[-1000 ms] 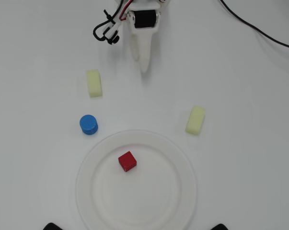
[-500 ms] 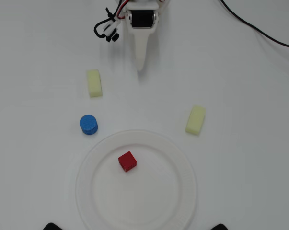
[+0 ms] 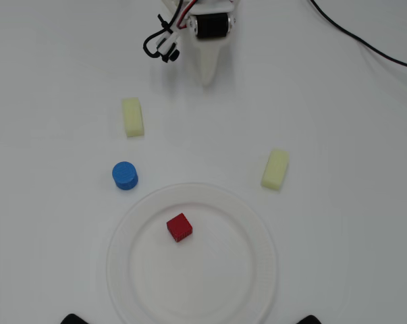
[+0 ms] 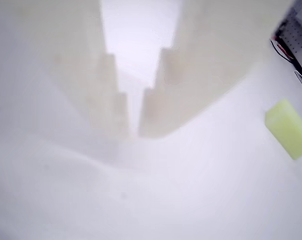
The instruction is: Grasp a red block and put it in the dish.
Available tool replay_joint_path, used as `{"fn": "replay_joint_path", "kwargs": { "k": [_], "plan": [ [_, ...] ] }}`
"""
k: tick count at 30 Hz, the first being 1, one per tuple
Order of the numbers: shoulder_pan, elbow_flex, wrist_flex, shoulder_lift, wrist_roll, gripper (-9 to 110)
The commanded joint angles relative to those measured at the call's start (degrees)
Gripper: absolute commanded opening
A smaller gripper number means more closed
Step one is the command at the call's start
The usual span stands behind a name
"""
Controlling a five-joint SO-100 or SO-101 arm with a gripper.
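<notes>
In the overhead view a small dark-red block (image 3: 179,227) lies inside the large white dish (image 3: 257,270), a little left of its middle. My white gripper (image 3: 207,75) is at the top of the view, far from the dish, pointing down at the table. In the wrist view its two pale fingers (image 4: 161,107) nearly meet at the tips, with only a thin gap and nothing between them (image 4: 134,127). The block and the dish are out of the wrist view.
A pale yellow oblong block (image 3: 132,117) lies left of the gripper and shows in the wrist view (image 4: 288,128). Another yellow block (image 3: 275,169) lies right of the dish. A blue cylinder (image 3: 125,175) stands at the dish's upper left. A black cable (image 3: 365,42) crosses the top right.
</notes>
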Motion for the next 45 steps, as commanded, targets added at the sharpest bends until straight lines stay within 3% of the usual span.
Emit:
{"fn": "replay_joint_path", "kwargs": {
  "k": [1, 45],
  "plan": [
    [-0.4, 6.0, 2.7, 10.7, -0.3, 0],
    [1.1, 6.0, 2.8, 10.7, -0.5, 0]
  ]
}}
